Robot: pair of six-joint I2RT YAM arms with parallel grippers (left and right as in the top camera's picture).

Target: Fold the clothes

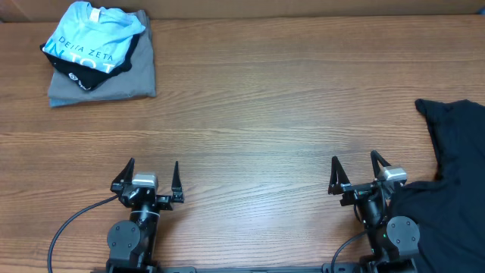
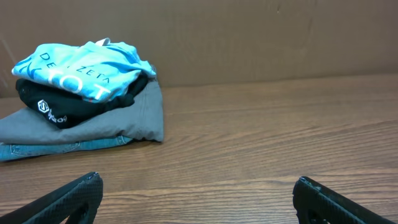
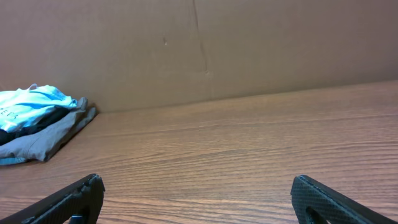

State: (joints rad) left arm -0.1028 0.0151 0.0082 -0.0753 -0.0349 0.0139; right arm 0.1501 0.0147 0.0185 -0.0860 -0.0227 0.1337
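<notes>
The clothes, a plain black T-shirt (image 1: 447, 178), lie crumpled at the table's right edge in the overhead view, partly cut off by the frame. My right gripper (image 1: 355, 168) stands open just left of the shirt, near the front edge, with nothing between its fingers; only bare wood shows between its fingertips (image 3: 74, 199) in the right wrist view. My left gripper (image 1: 150, 174) is open at the front left, far from the shirt, also empty. In the left wrist view its fingertips (image 2: 78, 196) stand wide apart over bare wood. Neither wrist view shows the black shirt.
A pile of folded shirts (image 1: 98, 57) sits at the back left: a light blue one with white lettering (image 2: 84, 65) on a black one, over a grey one (image 2: 134, 118). A brown cardboard wall (image 3: 199, 43) backs the wooden table (image 1: 265, 114).
</notes>
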